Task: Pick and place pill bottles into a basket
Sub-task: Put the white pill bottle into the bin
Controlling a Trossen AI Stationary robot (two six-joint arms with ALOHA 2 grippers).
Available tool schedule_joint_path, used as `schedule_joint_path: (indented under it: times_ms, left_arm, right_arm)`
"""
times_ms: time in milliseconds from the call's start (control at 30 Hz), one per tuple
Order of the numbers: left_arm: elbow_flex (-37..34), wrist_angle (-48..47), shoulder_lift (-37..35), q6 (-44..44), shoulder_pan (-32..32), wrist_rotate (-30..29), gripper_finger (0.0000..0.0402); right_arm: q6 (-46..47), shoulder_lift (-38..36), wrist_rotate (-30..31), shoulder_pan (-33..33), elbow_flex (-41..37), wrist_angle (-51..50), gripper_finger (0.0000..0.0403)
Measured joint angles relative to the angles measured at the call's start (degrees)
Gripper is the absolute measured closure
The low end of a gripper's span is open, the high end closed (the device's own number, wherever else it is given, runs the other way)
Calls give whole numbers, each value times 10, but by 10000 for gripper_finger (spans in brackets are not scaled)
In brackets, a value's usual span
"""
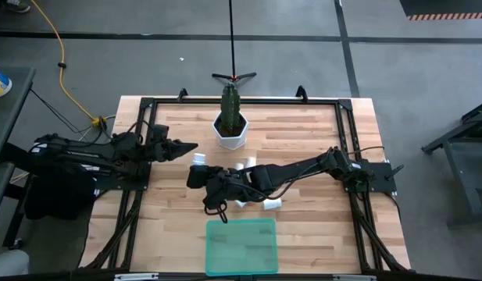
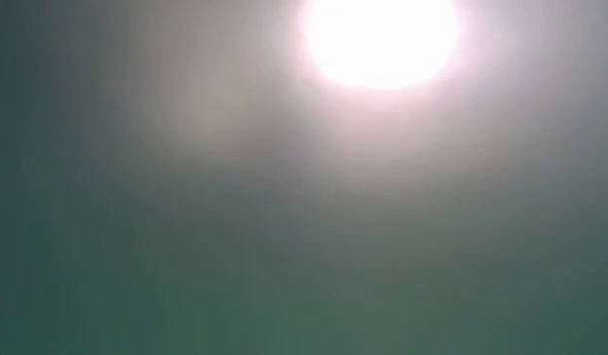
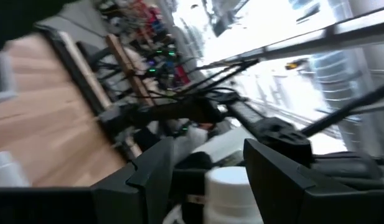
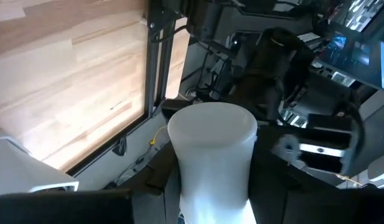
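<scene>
While one bottle [image 4: 211,158] in right hand [image 1: 195,176], left hand [image 1: 190,147] wide, empty.

A light wooden table [image 1: 319,140] with a black metal frame stands on a grey floor. At the middle of its far edge sits a white hexagonal plant pot [image 1: 230,132] holding an upright green cactus [image 1: 230,103]. A yellow cable [image 1: 62,70] trails across the floor beyond the table's far left corner.
</scene>
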Motion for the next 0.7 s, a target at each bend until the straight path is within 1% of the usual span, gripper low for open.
schedule_joint_path:
  times_ms: [100,267,367,567,700]
  left_arm:
    - [0,39,15,3,0,25,174]
    - [0,50,28,-5,0,67,174]
    - [0,50,31,-12,0,79,174]
    - [0,50,32,-27,0,85,174]
    - [0,50,32,-27,0,94,174]
  right_arm:
    - [1,0,-2,-1,0,0,274]
    - [10,0,-4,0,0,0,274]
    - [11,0,-5,0,0,0,274]
    - [11,0,-7,0,0,0,274]
    - [11,0,-20,0,0,0,274]
